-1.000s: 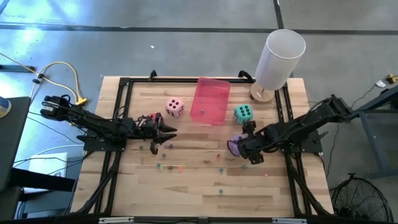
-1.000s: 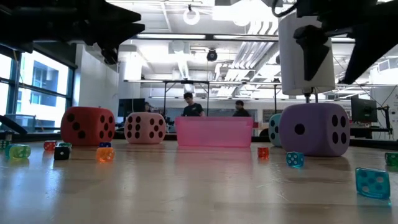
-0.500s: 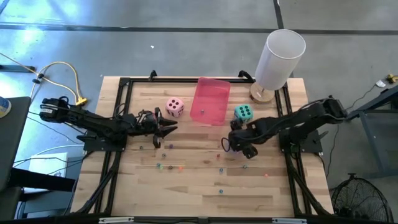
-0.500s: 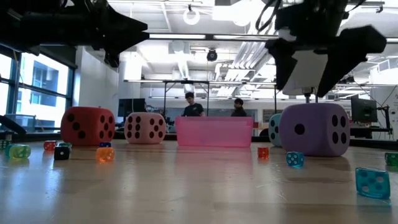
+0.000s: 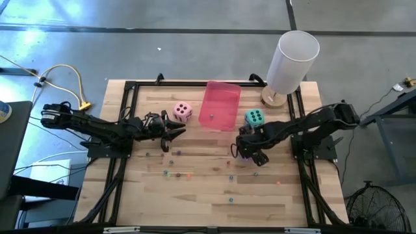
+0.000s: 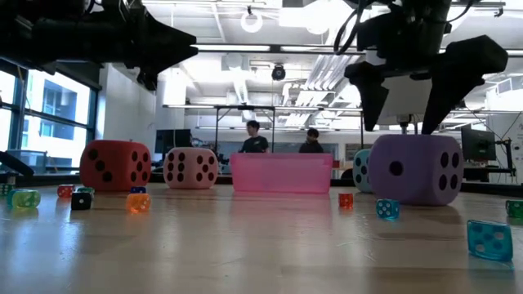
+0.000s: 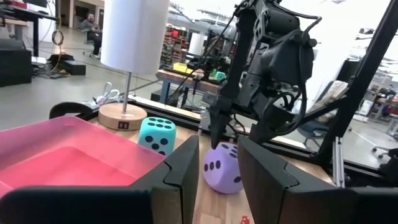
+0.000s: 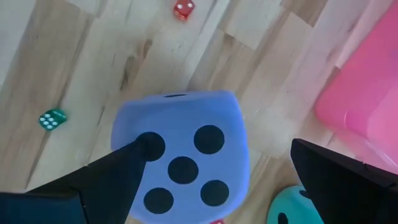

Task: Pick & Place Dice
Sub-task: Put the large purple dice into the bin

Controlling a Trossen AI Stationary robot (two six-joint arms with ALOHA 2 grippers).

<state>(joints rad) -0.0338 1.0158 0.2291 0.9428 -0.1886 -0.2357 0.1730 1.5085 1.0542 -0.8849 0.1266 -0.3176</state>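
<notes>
Purple die [image 6: 415, 169], resting on the table [image 5: 208, 195] just beside the pink tray [image 5: 219, 105], looks soft and light, so the right gripper [image 6: 413, 98], poised above it with fingers spread wide, should squeeze two opposite flat faces, not corners.

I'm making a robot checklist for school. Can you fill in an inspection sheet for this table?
Surface: wooden table, black frame around it.
Job's things: purple die on the table under the right gripper; teal die and pink die either side of the pink tray; red die on the table near the left gripper.
Clutter: tiny coloured dice scattered about.
Grippers: right gripper open, straddling the purple die from above, not gripping; left gripper waits, empty, narrowly open.
Cables: yellow cable on the floor.
Surroundings: white lamp at the table's corner; two people far behind.
</notes>
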